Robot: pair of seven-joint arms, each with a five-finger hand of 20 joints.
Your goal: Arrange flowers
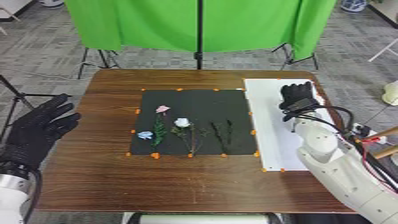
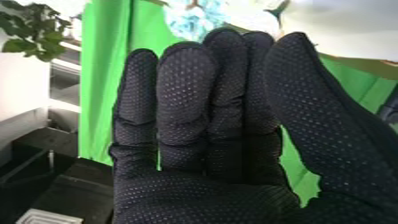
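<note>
"What do we have at our far left?"

"Our left hand (image 1: 34,131), palm and fingers loosely open and spread, with nothing in its grasp, just beside the brown wooden table (image 1: 89,185)."

"And the flowers?"

"We have them lying on the black mat (image 1: 191,97), which has orange tape (image 1: 155,155) around its edges. First we see the light blue flower (image 1: 145,135), then the green leafy sprig (image 1: 159,134), with the pink flower (image 1: 163,108) beyond its far end."

"Next along?"

"The white flower (image 1: 182,122), its thin stems pointing back toward us. Right of that, we find the dark slender sprigs (image 1: 222,136), side by side on the mat."

"What do we see beyond the table?"

"The green cloth (image 1: 147,25) hangs there, with a dark upright pole (image 1: 200,32) in front of it."

"And over at our right?"

"The white board (image 1: 277,132) lies alongside the mat. Above its far part is our right hand (image 1: 298,95)."

"How does it stand up close?"

"In the wrist view we see the right hand (image 2: 200,197) shut: fingers curled and close together, thumb extended, palm bare, gripping nothing. Leaves (image 2: 35,32) show beyond it."
</note>
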